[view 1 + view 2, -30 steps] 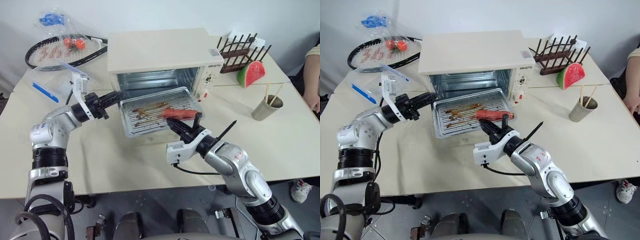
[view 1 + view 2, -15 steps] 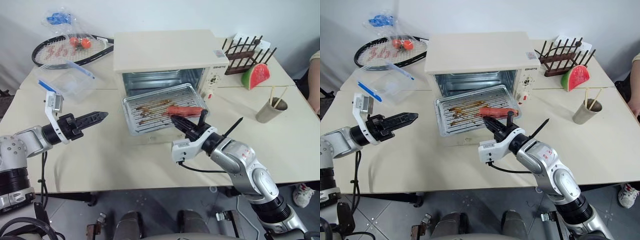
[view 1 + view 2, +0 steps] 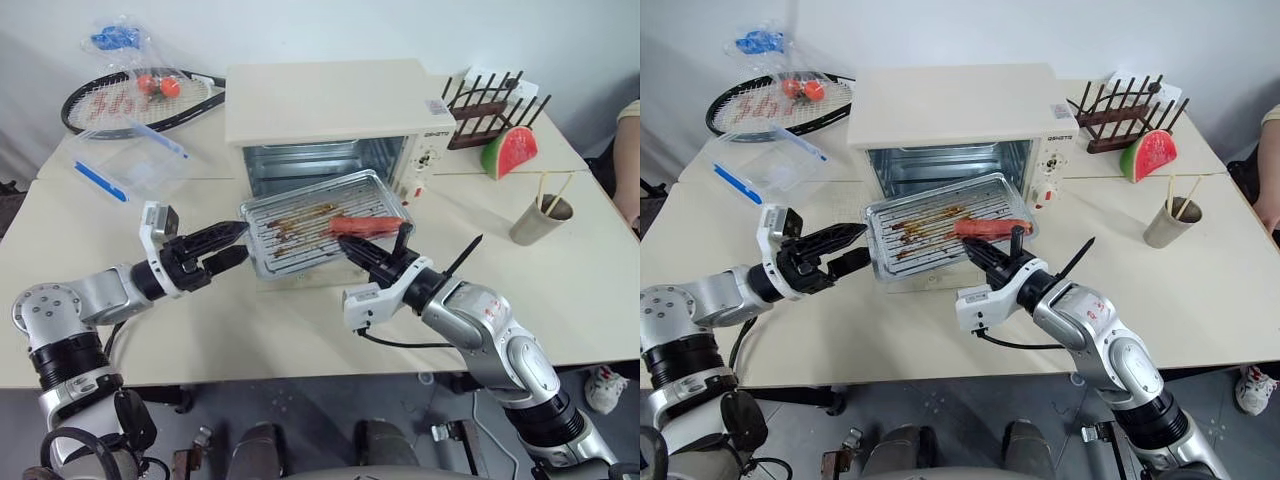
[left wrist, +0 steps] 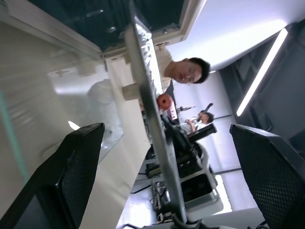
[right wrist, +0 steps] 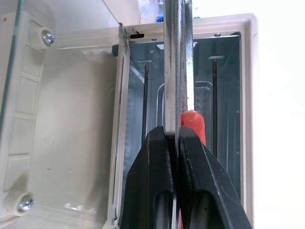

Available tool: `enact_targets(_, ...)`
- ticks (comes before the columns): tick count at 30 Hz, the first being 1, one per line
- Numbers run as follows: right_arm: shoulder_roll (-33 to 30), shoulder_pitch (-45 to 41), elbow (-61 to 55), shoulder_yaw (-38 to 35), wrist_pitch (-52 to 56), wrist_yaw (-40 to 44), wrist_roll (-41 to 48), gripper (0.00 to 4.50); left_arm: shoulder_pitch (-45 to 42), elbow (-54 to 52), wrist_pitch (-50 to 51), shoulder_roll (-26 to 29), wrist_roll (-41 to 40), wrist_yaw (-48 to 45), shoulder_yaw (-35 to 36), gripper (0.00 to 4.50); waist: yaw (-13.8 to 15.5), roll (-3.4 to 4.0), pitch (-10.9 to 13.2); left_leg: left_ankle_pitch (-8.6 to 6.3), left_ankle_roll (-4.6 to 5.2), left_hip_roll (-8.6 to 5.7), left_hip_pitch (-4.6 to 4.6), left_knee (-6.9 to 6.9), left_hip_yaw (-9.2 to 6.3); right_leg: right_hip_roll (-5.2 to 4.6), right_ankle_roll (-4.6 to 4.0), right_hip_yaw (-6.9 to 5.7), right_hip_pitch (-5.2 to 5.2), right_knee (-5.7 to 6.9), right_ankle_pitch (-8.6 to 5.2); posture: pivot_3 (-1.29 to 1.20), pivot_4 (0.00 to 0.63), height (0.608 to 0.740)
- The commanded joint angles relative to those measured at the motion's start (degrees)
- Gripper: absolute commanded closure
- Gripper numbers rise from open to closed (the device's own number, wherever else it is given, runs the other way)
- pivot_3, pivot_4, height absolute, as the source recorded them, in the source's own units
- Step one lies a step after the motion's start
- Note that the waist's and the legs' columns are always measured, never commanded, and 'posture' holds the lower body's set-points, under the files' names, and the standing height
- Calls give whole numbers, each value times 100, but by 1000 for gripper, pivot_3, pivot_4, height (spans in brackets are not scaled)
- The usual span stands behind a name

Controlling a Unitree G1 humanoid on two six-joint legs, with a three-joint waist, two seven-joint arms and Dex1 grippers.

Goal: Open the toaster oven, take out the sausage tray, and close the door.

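The cream toaster oven [image 3: 330, 105] stands mid-table with its door [image 5: 62, 119] folded down flat. The silver sausage tray [image 3: 300, 225] sticks out of the cavity above the door, a red sausage [image 3: 365, 225] lying near its front right corner. My right gripper [image 3: 362, 250] is shut on the tray's front rim beside the sausage; the right wrist view has both fingers [image 5: 152, 191] pinching the thin metal edge. My left gripper [image 3: 240, 241] is open at the tray's left rim, and the tray's edge [image 4: 152, 124] runs between its spread fingers [image 4: 71, 176] without touching them.
A racket [image 3: 120, 100], tomatoes [image 3: 152, 84] and a clear box with blue clips [image 3: 130, 160] lie at the back left. A dish rack [image 3: 490, 95], a watermelon slice [image 3: 508, 150] and a cup with chopsticks [image 3: 537, 220] stand on the right. A person's arm [image 3: 630, 150] is at the right edge.
The left gripper left the tray's corner, swung out to the left closed and has come back to the tray's left rim, now opened wide. The right gripper kept its hold. The camera shifted slightly.
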Motion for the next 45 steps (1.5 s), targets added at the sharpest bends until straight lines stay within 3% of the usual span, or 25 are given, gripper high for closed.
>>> enact_targets(1, -6, 10, -295, -152, -46, -48, 57, 4500, 102, -84, -415, -205, -859, 802, -25, 16, 1, 0, 0, 0, 0, 0, 0, 1, 0, 0, 0, 0, 0, 0, 0, 0, 150, 740)
enact_targets(4, -4, 13, -292, -159, -53, -50, 42, 4500, 242, -121, -729, -289, -1376, 1267, -265, 16, 1, -1, 0, 0, 0, 0, 1, 0, -1, 0, 0, 2, 0, -1, 0, 0, 150, 740)
enact_targets(7, -2, 10, -287, -160, -54, -57, 30, 4500, 408, -179, -1076, -315, -1911, 1694, -643, 578, 1, -1, -1, 0, 0, -1, 2, 0, -2, -1, 0, 3, 1, -1, 0, 0, 150, 740)
enact_targets(13, 5, 5, -290, -157, -62, -57, 37, 4500, 649, -515, -1765, -134, -2859, 2274, -1401, 2390, 10, -1, -1, 0, 0, -2, 2, 2, -3, -1, 0, 4, 5, -4, 0, 0, 150, 740)
enact_targets(20, 2, 65, -342, -136, -74, 21, 122, 4500, 757, -742, -2237, -245, -2984, 2528, -1568, 4435, 10, -1, -1, 0, 0, -4, 4, 0, 0, 0, 0, 4, 8, -11, 0, 0, 150, 740)
enact_targets(28, -30, 61, -294, -132, -186, 159, 297, 4500, 776, -822, -2253, -309, -2984, 2719, -1568, 4473, 15, -1, -1, 0, 0, -4, 4, 0, 0, 1, 0, 3, 11, -17, 0, 0, 150, 740)
enact_targets(36, -494, -301, 165, -99, -1011, 855, 1983, 2015, 719, -786, -2220, -307, -2984, 2895, -1544, 4500, 14, -1, -1, 0, 0, -4, 7, -1, -3, 2, 0, 0, 22, -37, 0, 0, 150, 740)
enact_targets(42, -1035, -430, 457, -100, -1541, 1385, 2780, 70, 655, -665, -2153, -333, -2984, 2927, -1520, 4500, 16, -1, -1, 0, 1, -4, 16, -1, -13, 2, 0, -9, 44, -51, 0, 0, 150, 740)
enact_targets(45, -1193, -384, 389, -116, -1491, 1777, 3427, 27, 664, -599, -2055, -316, -2984, 2928, -1515, 4500, 16, -1, -1, 0, 1, -4, 20, -3, -13, 2, 0, -9, 47, -51, 0, 0, 150, 740)
